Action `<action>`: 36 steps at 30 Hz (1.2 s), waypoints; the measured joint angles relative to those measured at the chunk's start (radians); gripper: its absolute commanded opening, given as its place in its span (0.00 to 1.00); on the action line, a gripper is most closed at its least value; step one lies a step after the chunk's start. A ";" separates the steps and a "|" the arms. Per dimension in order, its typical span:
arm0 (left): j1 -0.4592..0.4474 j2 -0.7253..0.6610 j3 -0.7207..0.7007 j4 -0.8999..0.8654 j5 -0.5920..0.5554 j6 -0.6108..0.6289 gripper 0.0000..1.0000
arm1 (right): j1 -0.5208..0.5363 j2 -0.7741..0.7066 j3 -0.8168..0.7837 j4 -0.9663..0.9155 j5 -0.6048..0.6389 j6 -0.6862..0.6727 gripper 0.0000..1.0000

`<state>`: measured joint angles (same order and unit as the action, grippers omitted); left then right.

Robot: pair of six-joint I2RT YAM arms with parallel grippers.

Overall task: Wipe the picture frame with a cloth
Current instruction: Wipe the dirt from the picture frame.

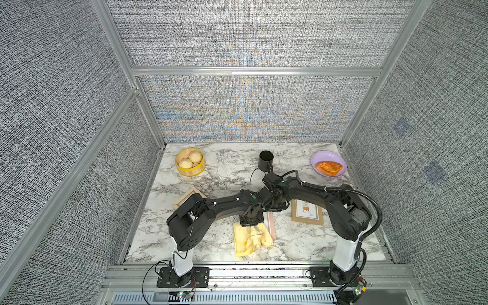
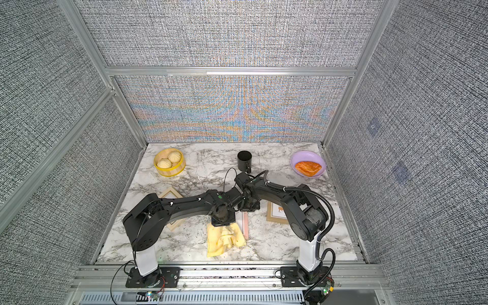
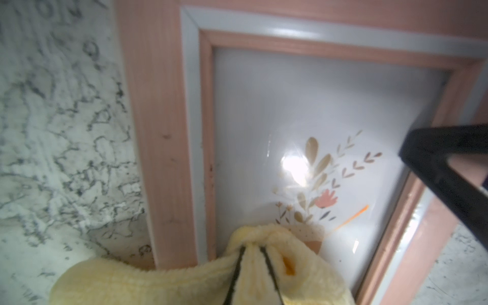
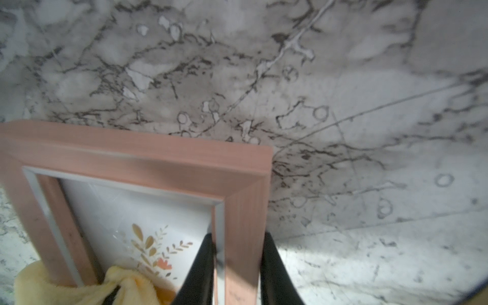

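Wiping looks underway: low centre in a top view, my left jaws pinch the cloth (image 1: pixel 250 239) against the glass of the picture frame (image 3: pixel 158 132), my right jaws clamp its rail, and next I should sweep across the glass.

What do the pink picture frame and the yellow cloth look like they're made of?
Pink rectangular picture frame: likely wood or wood-look composite, matte, fine straight grain lines; its pane is glossy, glass or acrylic, showing glare. Pale yellow cloth: soft fleecy fabric, fuzzy pile.

Bare tabletop (image 1: pixel 303 245) lay open front right; pink frame (image 1: pixel 272 227) and wooden frame (image 1: pixel 307 212) crowded the middle, black cup (image 1: pixel 265 160) stood behind
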<state>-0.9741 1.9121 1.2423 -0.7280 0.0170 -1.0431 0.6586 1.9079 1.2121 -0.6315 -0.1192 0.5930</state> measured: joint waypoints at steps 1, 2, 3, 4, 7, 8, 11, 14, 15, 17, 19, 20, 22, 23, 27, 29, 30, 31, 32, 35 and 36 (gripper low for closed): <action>-0.004 0.015 0.018 -0.011 0.002 0.001 0.00 | 0.003 -0.001 -0.001 0.000 0.007 0.002 0.12; -0.005 0.024 0.029 -0.019 0.006 0.000 0.00 | 0.003 -0.002 -0.002 0.002 0.003 0.002 0.12; -0.006 0.030 0.036 -0.023 0.011 -0.001 0.00 | 0.002 -0.002 -0.002 0.002 0.001 0.002 0.12; -0.006 0.031 0.036 -0.021 0.013 -0.006 0.00 | 0.001 -0.002 -0.002 0.002 0.000 0.002 0.12; -0.008 0.029 0.014 -0.005 0.016 -0.030 0.00 | 0.002 -0.002 -0.002 0.002 0.004 0.004 0.12; -0.008 0.019 -0.003 0.014 0.016 -0.041 0.00 | 0.005 -0.002 -0.002 0.002 0.010 0.008 0.12; -0.008 -0.035 -0.089 0.108 0.019 -0.086 0.00 | 0.010 -0.004 -0.003 0.001 0.031 0.016 0.12; -0.018 -0.100 -0.195 0.278 0.006 -0.142 0.00 | 0.001 -0.004 -0.005 0.005 0.004 0.014 0.12; -0.018 -0.113 -0.222 0.346 0.018 -0.157 0.00 | 0.003 -0.004 -0.005 0.005 0.010 0.014 0.12; -0.018 -0.126 -0.259 0.460 0.036 -0.183 0.00 | 0.003 -0.005 -0.006 0.006 0.007 0.014 0.12; -0.018 -0.132 -0.271 0.520 0.040 -0.200 0.00 | 0.003 -0.005 -0.006 0.006 0.009 0.015 0.12; -0.018 -0.134 -0.273 0.529 0.042 -0.212 0.00 | 0.002 -0.005 -0.007 0.006 0.006 0.015 0.12; -0.013 -0.137 -0.273 0.530 0.044 -0.216 0.00 | 0.003 -0.007 -0.008 0.008 0.007 0.016 0.12; -0.013 -0.138 -0.272 0.529 0.043 -0.219 0.00 | 0.003 -0.007 -0.008 0.008 0.007 0.016 0.12; -0.012 -0.113 -0.230 0.472 0.035 -0.227 0.00 | 0.000 -0.006 -0.008 0.008 -0.001 0.017 0.12; -0.012 -0.087 -0.201 0.435 0.036 -0.225 0.00 | -0.005 -0.006 -0.008 0.008 -0.011 0.018 0.12; -0.011 -0.080 -0.193 0.421 0.036 -0.226 0.00 | -0.006 -0.006 -0.008 0.008 -0.014 0.018 0.12; -0.010 -0.079 -0.192 0.418 0.035 -0.226 0.00 | -0.006 -0.006 -0.008 0.008 -0.014 0.018 0.12; -0.003 -0.082 -0.195 0.420 0.034 -0.225 0.00 | -0.006 -0.006 -0.008 0.008 -0.014 0.019 0.12; 0.035 -0.105 -0.219 0.468 0.040 -0.215 0.00 | 0.001 -0.006 -0.008 0.008 0.007 0.032 0.12; 0.058 -0.109 -0.221 0.478 0.023 -0.209 0.00 | 0.002 -0.006 -0.008 0.008 0.009 0.032 0.12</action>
<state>-0.9161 1.8034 1.0210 -0.2504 0.0395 -1.2522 0.6601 1.9022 1.2041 -0.6235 -0.1104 0.6254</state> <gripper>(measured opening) 0.056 0.239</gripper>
